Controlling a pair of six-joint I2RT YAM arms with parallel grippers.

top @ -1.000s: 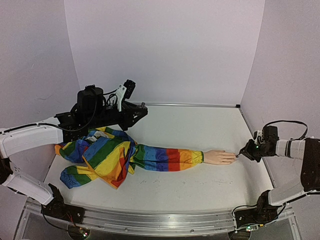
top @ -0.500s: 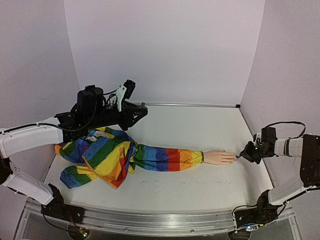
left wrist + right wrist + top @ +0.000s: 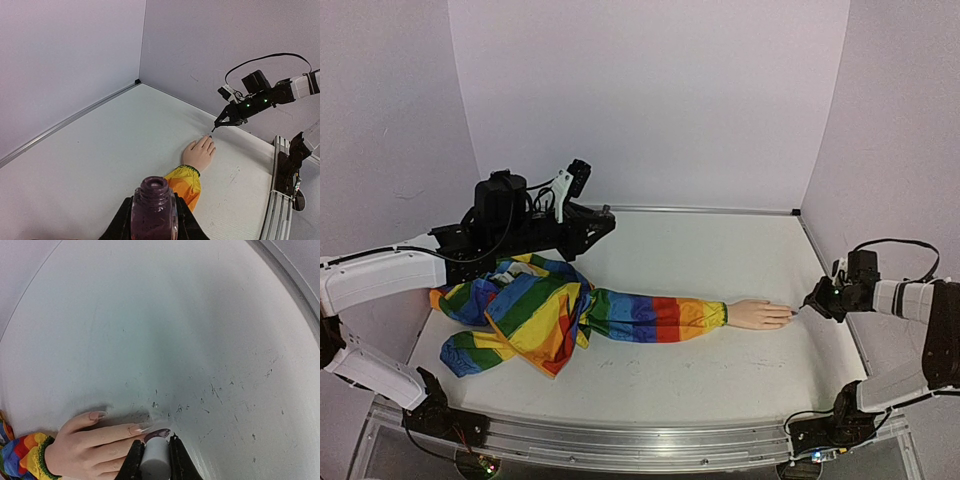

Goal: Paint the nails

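**Right gripper.** In the right wrist view, my right gripper [image 3: 154, 454] is clamped on a whitish cylindrical brush cap [image 3: 154, 464], one black finger pressed to each side. Just ahead of the cap is a dark purple patch [image 3: 158, 433] at the tip of one of the longer fingers. I cannot tell whether it is brush bristle or wet polish on that nail.

**The nails.** The nails [image 3: 135, 429] belong to the mannequin hand [image 3: 95, 447], which lies flat on the table [image 3: 200, 330] with its fingertips pointing at the gripper. The thumb nail and the nail beside the dark patch are bare peach. The table just beyond the fingertips carries small dark specks. In the top view, the hand is right of centre, near the table's right edge.

**Sleeve.** The rainbow-striped sleeve [image 3: 650, 315] runs left from the wrist to a bunched heap of the same cloth at the left side.

**Left gripper.** Above that heap, my left gripper [image 3: 154, 216] is closed around an uncapped polish bottle [image 3: 154, 187] of dark purple. The bottle is upright, with its open neck facing the wrist camera. I can read no writing on it from this angle.

**Change.** Compared with half a second ago, the right gripper sits slightly higher and further right in the top view, and its tip remains at the fingertips. The left arm, sleeve and mannequin hand have not shifted.
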